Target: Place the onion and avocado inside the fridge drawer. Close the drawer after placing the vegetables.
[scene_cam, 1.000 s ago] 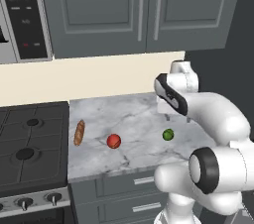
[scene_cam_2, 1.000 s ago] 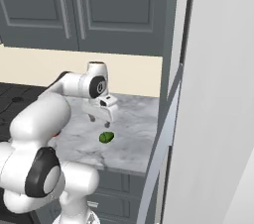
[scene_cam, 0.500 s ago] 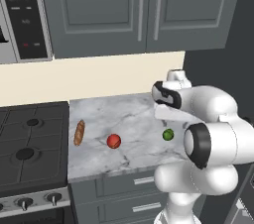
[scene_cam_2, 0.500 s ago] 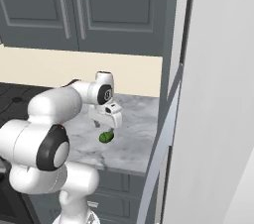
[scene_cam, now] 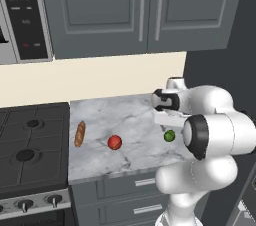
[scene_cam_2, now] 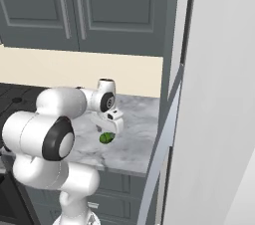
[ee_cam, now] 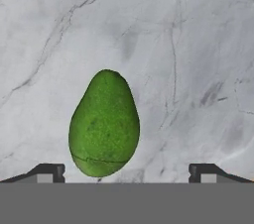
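Hovering over avocado [ee_cam: 104, 124] on marble counter [ee_cam: 198, 44]; gripper [ee_cam: 126, 171] spread wide, holding nothing. Avocado lying nearer one fingertip [ee_cam: 47, 171], off-centre between them. Risk: closing off-centre, nudging rounded fruit sideways, rolling away. Onion [scene_cam: 114, 142] well apart.

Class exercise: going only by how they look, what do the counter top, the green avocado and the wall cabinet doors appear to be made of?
Counter top: looks like polished marble, pale grey with dark branching veins, though possibly an imitation. Avocado: organic fruit skin, matte green with fine darker speckles and a pear shape. Cabinet doors: probably painted wood or board, flat dark grey with recessed panels and slim metallic-looking bar handles.
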You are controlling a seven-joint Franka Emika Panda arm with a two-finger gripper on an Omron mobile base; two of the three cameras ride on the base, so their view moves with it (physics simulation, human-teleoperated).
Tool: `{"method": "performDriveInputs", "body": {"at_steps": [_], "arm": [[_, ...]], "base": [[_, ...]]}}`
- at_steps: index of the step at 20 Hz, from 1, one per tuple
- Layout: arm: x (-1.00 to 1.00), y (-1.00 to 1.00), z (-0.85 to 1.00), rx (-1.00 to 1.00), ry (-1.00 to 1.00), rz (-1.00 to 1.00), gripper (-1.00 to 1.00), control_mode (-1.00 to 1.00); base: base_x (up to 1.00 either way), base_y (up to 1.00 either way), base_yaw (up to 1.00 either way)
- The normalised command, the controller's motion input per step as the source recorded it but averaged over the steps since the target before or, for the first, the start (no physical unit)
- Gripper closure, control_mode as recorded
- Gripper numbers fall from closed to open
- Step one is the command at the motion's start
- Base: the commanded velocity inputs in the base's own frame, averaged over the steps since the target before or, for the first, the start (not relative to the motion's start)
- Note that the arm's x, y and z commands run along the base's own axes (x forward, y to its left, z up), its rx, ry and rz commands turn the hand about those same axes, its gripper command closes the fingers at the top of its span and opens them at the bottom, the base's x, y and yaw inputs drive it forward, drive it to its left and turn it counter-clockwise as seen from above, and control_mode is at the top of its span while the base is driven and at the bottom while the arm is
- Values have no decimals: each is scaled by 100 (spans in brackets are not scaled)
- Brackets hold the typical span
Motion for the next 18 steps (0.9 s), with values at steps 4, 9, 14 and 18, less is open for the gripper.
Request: {"method": "performDriveInputs", "body": {"at_steps": [4, 9, 14, 18], "arm": [[25, 0, -16, 1, 0, 0, -100, -100], [24, 0, -7, 2, 0, 0, -100, -100], [0, 5, -30, 0, 0, 0, -100, -100], [-9, 12, -31, 0, 0, 0, -100, -100]], "base": [[0, 0, 0], [0, 0, 0], [0, 0, 0], [0, 0, 0]]}}
